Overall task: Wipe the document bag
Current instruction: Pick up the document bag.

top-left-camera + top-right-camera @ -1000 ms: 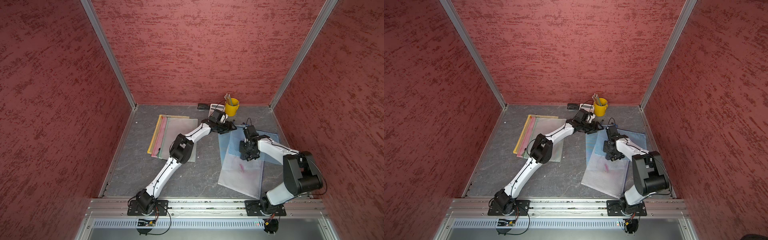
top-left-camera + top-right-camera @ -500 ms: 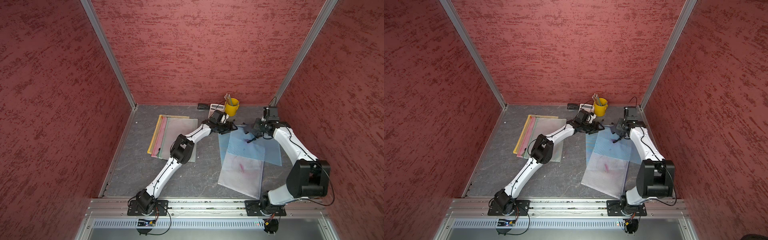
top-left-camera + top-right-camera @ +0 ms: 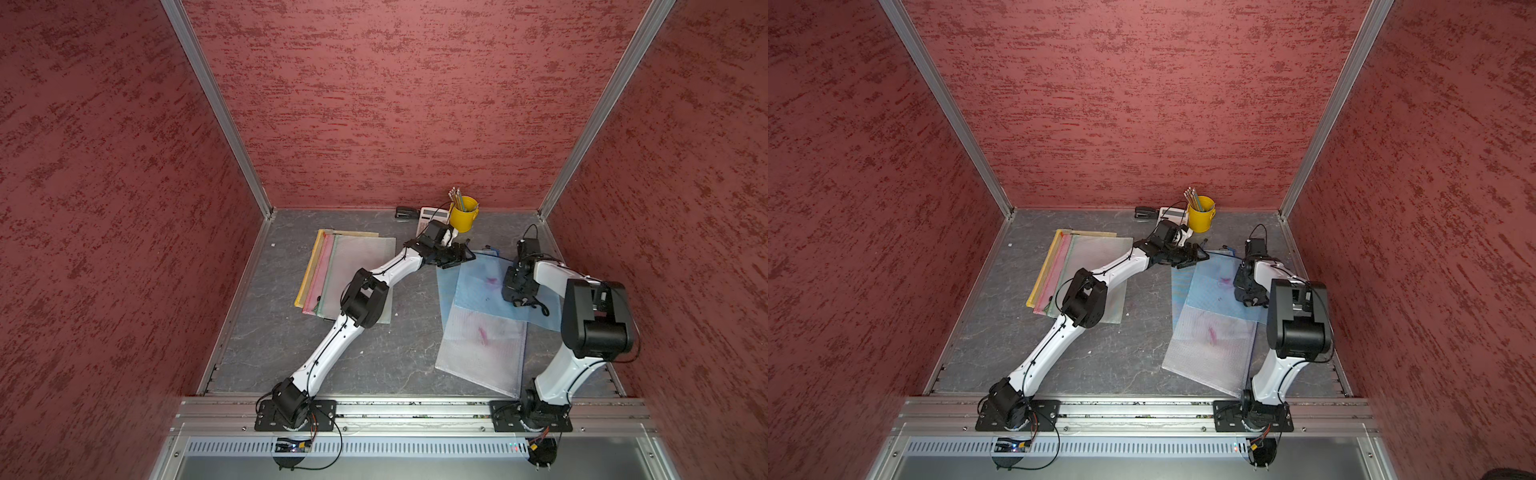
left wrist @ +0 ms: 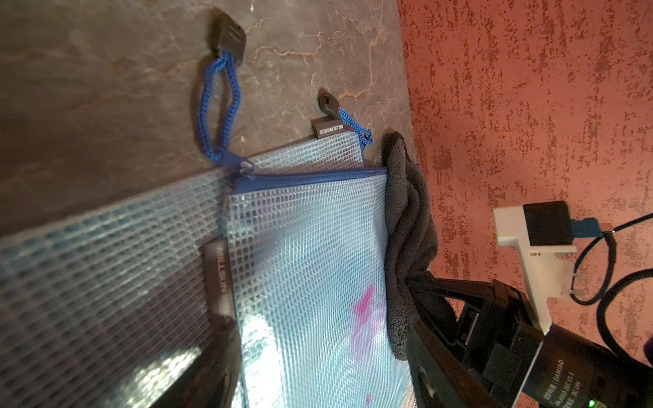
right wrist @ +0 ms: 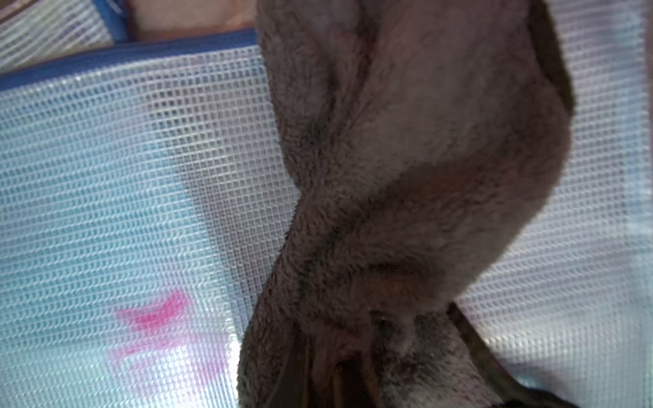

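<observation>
The right pincer [image 3: 516, 300] squeezes the fuzzy grey cloth [image 5: 406, 159], the left pincer [image 3: 459, 255] sits spread wide on the see-through blue mesh bag [image 3: 478, 289], so hard rubbing might slide it.

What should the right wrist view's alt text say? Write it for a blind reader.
A bunched grey terry cloth, clamped in the right end effector, drapes over a translucent blue-edged mesh document bag. A smeared pink stain shows on the bag beside the cloth.
</observation>
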`<state>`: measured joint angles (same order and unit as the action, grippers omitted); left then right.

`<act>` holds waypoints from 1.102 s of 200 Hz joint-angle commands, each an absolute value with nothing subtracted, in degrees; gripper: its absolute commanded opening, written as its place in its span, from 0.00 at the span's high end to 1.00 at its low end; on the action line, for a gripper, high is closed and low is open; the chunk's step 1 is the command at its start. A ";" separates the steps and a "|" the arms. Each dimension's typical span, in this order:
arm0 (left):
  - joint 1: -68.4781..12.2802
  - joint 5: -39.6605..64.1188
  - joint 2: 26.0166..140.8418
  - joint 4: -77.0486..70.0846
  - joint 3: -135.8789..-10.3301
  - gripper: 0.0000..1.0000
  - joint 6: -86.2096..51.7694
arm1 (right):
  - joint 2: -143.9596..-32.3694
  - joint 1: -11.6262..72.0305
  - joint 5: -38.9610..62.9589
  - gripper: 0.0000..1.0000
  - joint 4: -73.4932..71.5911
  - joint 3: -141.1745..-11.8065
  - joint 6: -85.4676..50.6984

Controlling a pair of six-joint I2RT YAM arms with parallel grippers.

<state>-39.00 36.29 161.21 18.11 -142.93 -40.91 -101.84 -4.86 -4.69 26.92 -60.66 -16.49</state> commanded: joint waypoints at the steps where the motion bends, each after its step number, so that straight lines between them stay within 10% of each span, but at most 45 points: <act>1: -41.04 39.86 160.71 19.24 -136.88 0.28 -41.51 | -103.81 -0.89 6.37 1.00 24.36 -58.09 -15.63; 65: -39.83 39.39 146.73 8.88 -113.98 0.56 -42.31 | -103.12 2.72 5.59 1.00 24.57 -56.07 -14.77; 153: -39.17 38.68 139.39 17.72 -118.12 1.00 -36.69 | -97.49 -2.56 -1.95 1.00 31.74 -64.80 -10.41; 220: -40.02 29.01 124.04 18.08 -111.82 1.00 -38.09 | -89.47 -4.07 -9.39 1.00 39.47 -77.46 -6.38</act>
